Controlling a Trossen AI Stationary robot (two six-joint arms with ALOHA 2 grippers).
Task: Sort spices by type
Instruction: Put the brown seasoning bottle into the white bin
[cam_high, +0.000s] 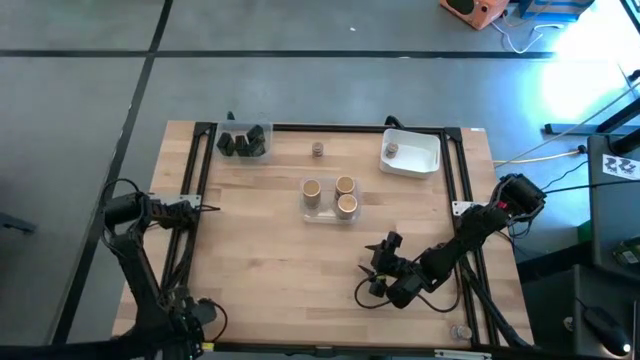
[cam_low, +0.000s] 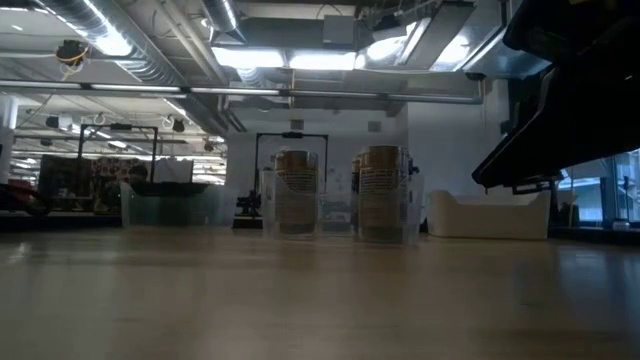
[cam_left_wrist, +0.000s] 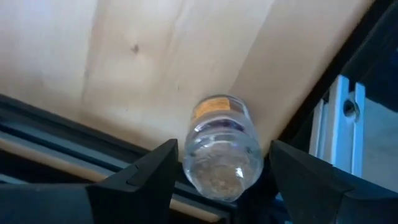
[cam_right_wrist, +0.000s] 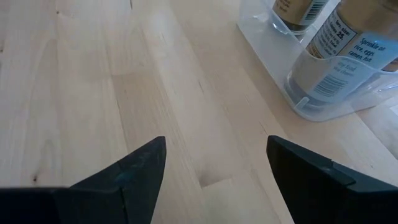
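**Nearly sorted: a few small jars left in the open**

Your table (cam_high: 260, 250) holds three tan cylinders (cam_high: 331, 194) in the clear tray, dark jars (cam_high: 243, 143) far left, one small jar in the white tub (cam_high: 425, 160). Next, take the far jar (cam_high: 317, 149) to that tub. Right gripper (cam_high: 378, 270) gapes empty; left gripper (cam_left_wrist: 217, 186) open astride a bottle (cam_left_wrist: 219, 149), hold unclear

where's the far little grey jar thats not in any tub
In the high view the small grey jar stands alone on bare wood near the table's far edge, between the clear tub of dark jars and the white tub.
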